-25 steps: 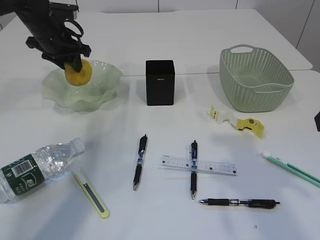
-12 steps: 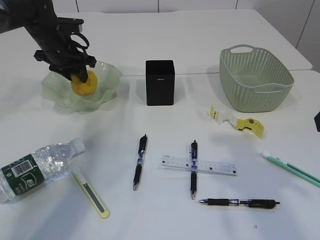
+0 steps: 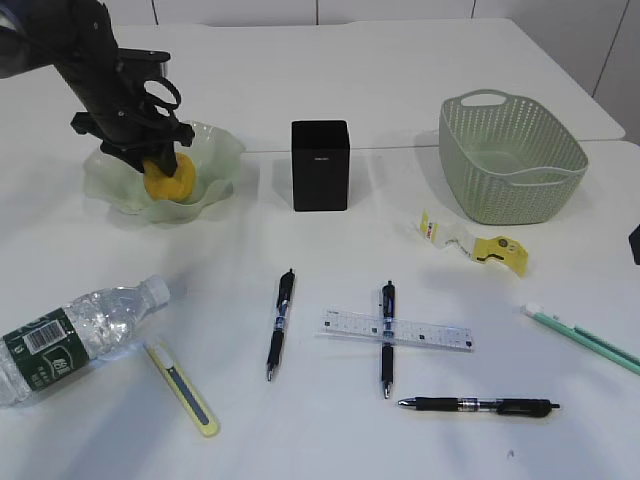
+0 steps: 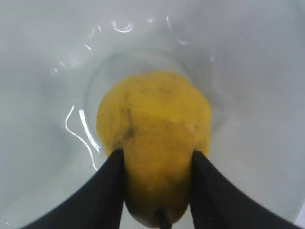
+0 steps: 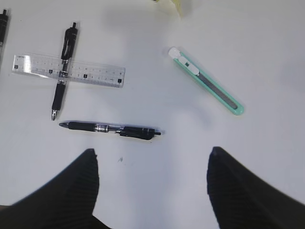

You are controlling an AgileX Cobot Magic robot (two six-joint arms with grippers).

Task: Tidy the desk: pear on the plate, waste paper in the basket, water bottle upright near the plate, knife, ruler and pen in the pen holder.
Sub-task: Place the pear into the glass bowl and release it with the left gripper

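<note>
In the exterior view, the black left gripper [image 3: 160,165] is reaching down into the pale green, wavy-edged glass plate [image 3: 215,150] at the far left of the white bench [image 3: 320,90], and it is clamping the yellow pear [image 3: 172,182], which is sitting low inside the plate. A black square pen holder [image 3: 320,165] is standing to the right of the plate, and a light green woven plastic basket [image 3: 510,155] is sitting far right. A crumpled scrap of white and yellow waste paper [image 3: 472,243] is lying in front of the basket. A clear plastic water bottle with a green label [image 3: 70,335] is lying on its side at the near left, with a yellow utility knife [image 3: 182,385] just beside it. A clear ruler [image 3: 397,329] is lying across one black pen [image 3: 387,338]; another black pen [image 3: 279,322] is resting left of it and a third [image 3: 478,405] in front.

In the left wrist view, the gripper's fingers [image 4: 102,195] are pressing both sides of the pear [image 4: 152,138] over the plate's [image 4: 228,57] glossy bottom.

In the right wrist view, the right gripper [image 5: 152,183] is hanging wide open and empty above the bench [image 5: 267,57], over the ruler [image 5: 69,70], two pens [image 5: 110,129] [image 5: 63,71] and a teal utility knife [image 5: 206,80].
</note>
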